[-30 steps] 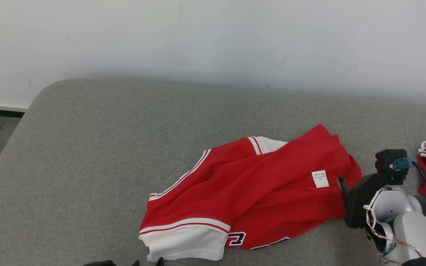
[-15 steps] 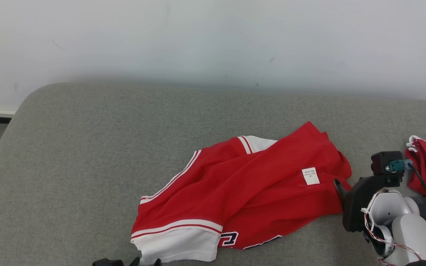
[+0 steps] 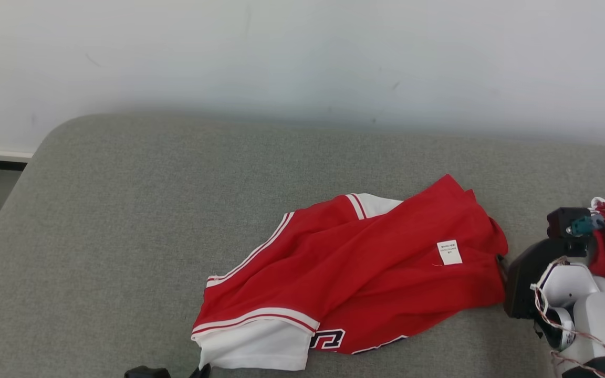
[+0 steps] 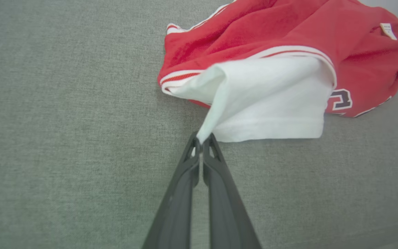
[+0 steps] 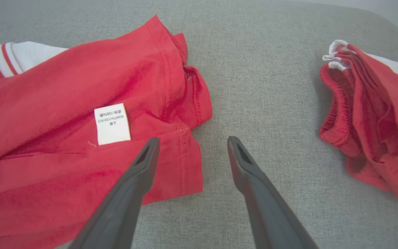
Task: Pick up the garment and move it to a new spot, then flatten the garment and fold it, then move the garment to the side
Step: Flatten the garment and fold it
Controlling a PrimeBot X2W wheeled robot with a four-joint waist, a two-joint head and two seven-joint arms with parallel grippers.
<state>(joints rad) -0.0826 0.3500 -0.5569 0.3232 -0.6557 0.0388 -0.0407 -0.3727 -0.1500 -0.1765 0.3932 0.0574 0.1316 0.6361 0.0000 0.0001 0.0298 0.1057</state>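
the red and white jersey [image 3: 365, 262] lies crumpled on the grey cushion [image 3: 124, 210]. the left gripper [image 4: 201, 141] is clenched on a corner of its white sleeve; the right gripper [image 5: 192, 140] is spread wide over its red hem, grasping nothing.

Garment [image 3: 376, 262] print [image 3: 329, 338] (half hidden)

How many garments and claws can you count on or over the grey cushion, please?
Garments: 2, the spread red-and-white jersey and a bunched red garment
Claws: 2, left claw pinching the jersey's white edge, right claw open
Total: 4
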